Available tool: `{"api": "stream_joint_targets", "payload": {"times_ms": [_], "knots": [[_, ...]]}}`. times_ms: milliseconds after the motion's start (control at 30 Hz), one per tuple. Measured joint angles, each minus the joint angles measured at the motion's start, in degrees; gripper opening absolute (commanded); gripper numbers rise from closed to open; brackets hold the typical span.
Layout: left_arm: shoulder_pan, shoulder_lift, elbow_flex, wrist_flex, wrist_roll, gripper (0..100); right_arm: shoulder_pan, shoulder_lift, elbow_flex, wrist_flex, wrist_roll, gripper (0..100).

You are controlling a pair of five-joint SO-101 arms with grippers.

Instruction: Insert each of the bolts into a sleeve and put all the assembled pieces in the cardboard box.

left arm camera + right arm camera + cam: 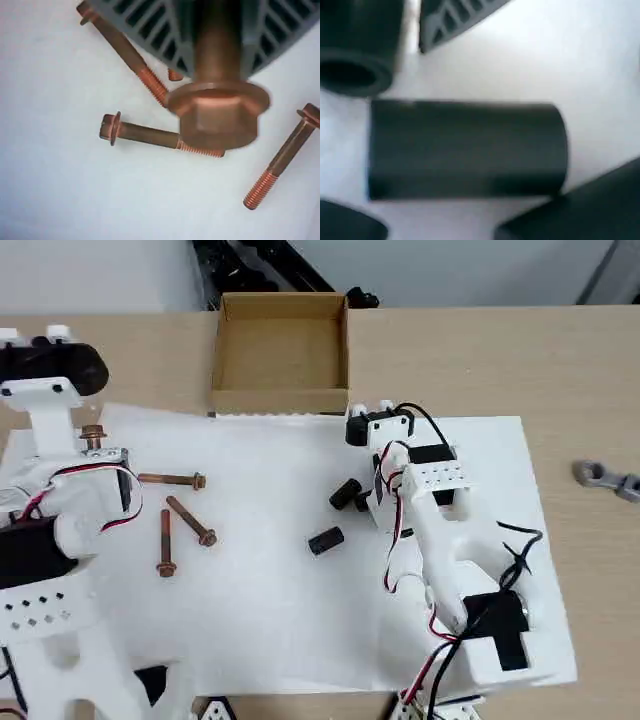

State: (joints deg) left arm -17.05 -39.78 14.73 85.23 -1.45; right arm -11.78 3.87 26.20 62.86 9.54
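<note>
Cardboard box (pixel 280 398): at the far edge of the white sheet (pixel 270 630).
Right gripper (pixel 362 500): fingers seemingly spread about a lying sleeve (pixel 467 147); we should close squarely at mid-length.
Left gripper (pixel 93 445): clenched on a bolt (pixel 217 112); we should align shank with bore before pushing.
Loose bolts (pixel 172 480): four, beside the left arm.

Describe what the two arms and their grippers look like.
Both arms are white printed shells with black servo blocks and rows of small holes. Red, white and black wires loop along the left arm; the right arm adds a black cable. The left gripper's finger is dark with open ribbing.
</note>
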Motion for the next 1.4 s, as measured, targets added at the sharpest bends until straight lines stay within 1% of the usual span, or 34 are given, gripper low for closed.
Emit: {"api": "stream_joint_targets", "payload": {"times_ms": [100, 233, 400, 500, 900, 1067, 1233, 1400], "knots": [[0.0, 0.0, 0.0, 0.0, -0.09, 1, 0.0, 0.0, 0.0, 0.0, 0.0, 12.1], [0.0, 0.0, 0.0, 0.0, 0.09, 1, 0.18, 1.85, -0.18, -0.35, 0.0, 5.3], [0.0, 0.0, 0.0, 0.0, 0.18, 1, 0.44, 3.34, -0.44, -0.79, 0.0, 3.9], [0.0, 0.0, 0.0, 0.0, 0.18, 1, 0.44, 3.34, -0.44, -0.88, -0.97, 0.3], [0.0, 0.0, 0.0, 0.0, 0.09, 1, 0.35, -2.46, 0.88, -0.62, -2.37, 0.4], [0.0, 0.0, 0.0, 0.0, 0.09, 1, -0.35, -10.02, 0.97, -0.53, -2.81, 0.4], [0.0, 0.0, 0.0, 0.0, 0.09, 1, 0.0, -23.12, 0.97, -0.53, -2.81, 0.3], [0.0, 0.0, 0.0, -2.64, 0.26, 1, -0.09, -37.54, 0.97, -0.53, -2.81, 0.3]]}}
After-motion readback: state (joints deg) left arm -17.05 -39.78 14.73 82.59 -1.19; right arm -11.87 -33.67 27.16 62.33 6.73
